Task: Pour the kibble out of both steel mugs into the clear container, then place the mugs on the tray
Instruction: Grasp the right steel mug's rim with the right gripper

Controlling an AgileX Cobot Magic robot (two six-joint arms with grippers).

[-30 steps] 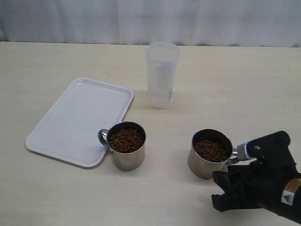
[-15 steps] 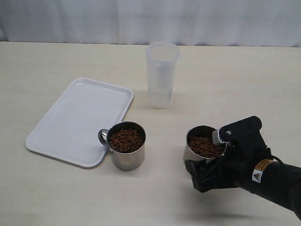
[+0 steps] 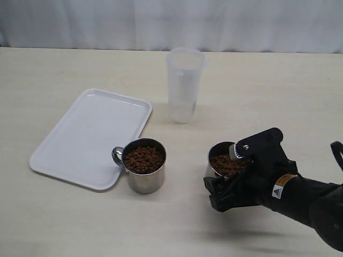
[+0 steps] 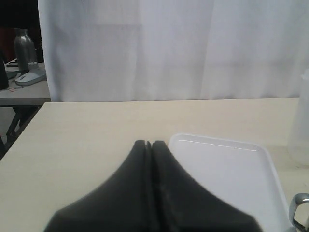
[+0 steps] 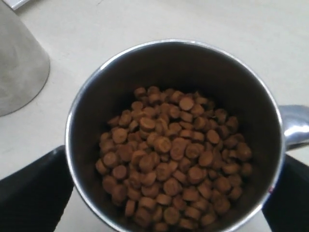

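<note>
The right gripper [image 3: 225, 174] is spread wide around a steel mug [image 5: 227, 77] filled with kibble [image 5: 169, 154]. The left gripper [image 4: 149, 145] is seen closed, empty.

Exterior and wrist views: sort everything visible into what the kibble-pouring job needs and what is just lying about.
For the job: tray, steel mug beside it, other steel mug, kibble, clear container.
Lying about: dark bottle and mouse-shaped object on the side table, white curtain.
</note>
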